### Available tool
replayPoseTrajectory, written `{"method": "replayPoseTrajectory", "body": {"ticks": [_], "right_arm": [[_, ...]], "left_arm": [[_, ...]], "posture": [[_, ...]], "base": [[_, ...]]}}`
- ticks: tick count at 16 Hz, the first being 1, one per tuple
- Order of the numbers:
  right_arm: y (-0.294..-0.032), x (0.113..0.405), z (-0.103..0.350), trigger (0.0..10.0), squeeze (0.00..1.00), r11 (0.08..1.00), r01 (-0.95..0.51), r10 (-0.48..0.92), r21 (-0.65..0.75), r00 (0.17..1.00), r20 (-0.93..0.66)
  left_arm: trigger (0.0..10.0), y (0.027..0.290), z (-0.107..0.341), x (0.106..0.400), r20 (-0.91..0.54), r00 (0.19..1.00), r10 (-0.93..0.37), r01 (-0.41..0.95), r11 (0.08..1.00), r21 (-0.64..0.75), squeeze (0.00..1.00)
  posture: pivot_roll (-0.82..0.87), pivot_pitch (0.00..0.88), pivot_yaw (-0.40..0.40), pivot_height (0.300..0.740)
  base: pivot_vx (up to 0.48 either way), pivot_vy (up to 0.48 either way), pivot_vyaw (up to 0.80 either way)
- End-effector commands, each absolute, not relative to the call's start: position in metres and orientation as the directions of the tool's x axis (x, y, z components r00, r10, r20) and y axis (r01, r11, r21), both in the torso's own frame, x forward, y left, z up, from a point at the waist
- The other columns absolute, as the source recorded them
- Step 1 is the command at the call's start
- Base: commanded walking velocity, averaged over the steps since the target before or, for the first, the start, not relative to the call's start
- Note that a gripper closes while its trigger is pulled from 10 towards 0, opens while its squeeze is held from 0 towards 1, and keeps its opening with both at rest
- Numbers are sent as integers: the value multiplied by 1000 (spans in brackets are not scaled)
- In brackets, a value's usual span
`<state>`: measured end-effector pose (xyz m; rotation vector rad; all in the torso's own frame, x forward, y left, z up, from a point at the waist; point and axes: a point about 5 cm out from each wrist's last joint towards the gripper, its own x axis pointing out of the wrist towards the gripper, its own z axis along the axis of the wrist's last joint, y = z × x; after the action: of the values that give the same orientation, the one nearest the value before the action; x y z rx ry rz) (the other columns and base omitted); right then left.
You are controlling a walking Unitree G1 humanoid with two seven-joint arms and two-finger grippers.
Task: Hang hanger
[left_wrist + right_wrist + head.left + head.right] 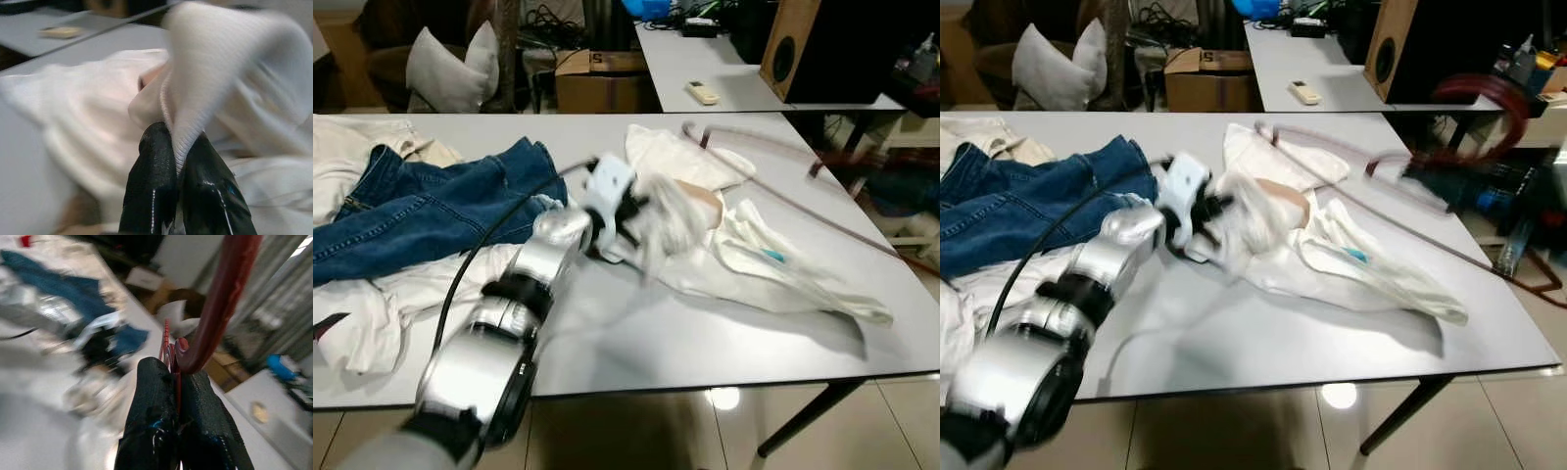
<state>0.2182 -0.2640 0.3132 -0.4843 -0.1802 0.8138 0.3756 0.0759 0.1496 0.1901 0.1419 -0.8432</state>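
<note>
A white garment (744, 255) lies crumpled in the middle of the grey table (705, 362). My left gripper (177, 142) is shut on its ribbed edge and lifts a fold of it; in the left eye view that gripper (641, 220) is blurred above the cloth. My right gripper (175, 369) is shut on a dark red hanger (225, 298). In the right eye view the hanger (1474, 93) is a red blur past the table's right side, with one thin arm reaching over the garment. The right gripper (1430, 176) is a dark blur under the hook.
Blue jeans (421, 201) and more white clothes (362, 313) cover the table's left part. Behind stand a second table with a remote (703, 92), a wooden speaker (803, 44), a cardboard box (597, 78) and pillows (450, 69). Clutter lies right of the table.
</note>
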Motion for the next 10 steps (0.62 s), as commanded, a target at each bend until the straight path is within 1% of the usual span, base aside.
{"method": "replayPoseTrajectory", "body": {"ticks": [1,2,3,4,5,6,7,8,10], "right_arm": [[-264,223,312,10000,0,614,-623,706,-485,708,-15],[-263,229,308,10000,0,649,-591,673,-479,740,-1],[-259,237,303,10000,0,685,-557,641,-469,767,25],[-257,240,301,10000,0,699,-545,630,-463,776,37],[-249,246,295,10000,0,726,-534,614,-434,787,59],[-241,250,292,10000,0,738,-537,613,-408,786,75],[-236,253,289,10000,0,740,-540,617,-401,782,86],[-232,255,287,10000,0,740,-543,620,-397,779,90],[-227,259,287,10000,0,750,-536,614,-387,782,107]], "left_arm": [[10000,73,163,372,-177,587,-790,810,566,154,1000],[10000,74,168,363,-175,539,-824,840,510,185,1000],[10000,76,180,346,-183,437,-881,890,394,229,1000],[10000,76,185,339,-190,394,-899,906,346,242,1000],[10000,82,196,318,-254,277,-926,937,202,286,1000],[10000,89,202,305,-323,224,-919,941,118,318,1000],[10000,98,205,297,-403,192,-895,940,50,337,1000],[10000,106,206,290,-465,173,-868,941,7,337,1000],[10000,120,213,276,-532,144,-834,955,-24,295,1000]], "posture": [[-194,0,31,740],[-191,0,29,740],[-190,0,30,740],[-190,0,30,740],[-184,0,28,740],[-174,0,21,740],[-174,0,21,740],[-174,0,21,740],[-155,0,10,740]], "base": [[0,0,0],[0,0,0],[0,0,0],[0,0,0],[0,0,0],[0,0,0],[0,0,0],[0,0,0],[0,0,0]]}}
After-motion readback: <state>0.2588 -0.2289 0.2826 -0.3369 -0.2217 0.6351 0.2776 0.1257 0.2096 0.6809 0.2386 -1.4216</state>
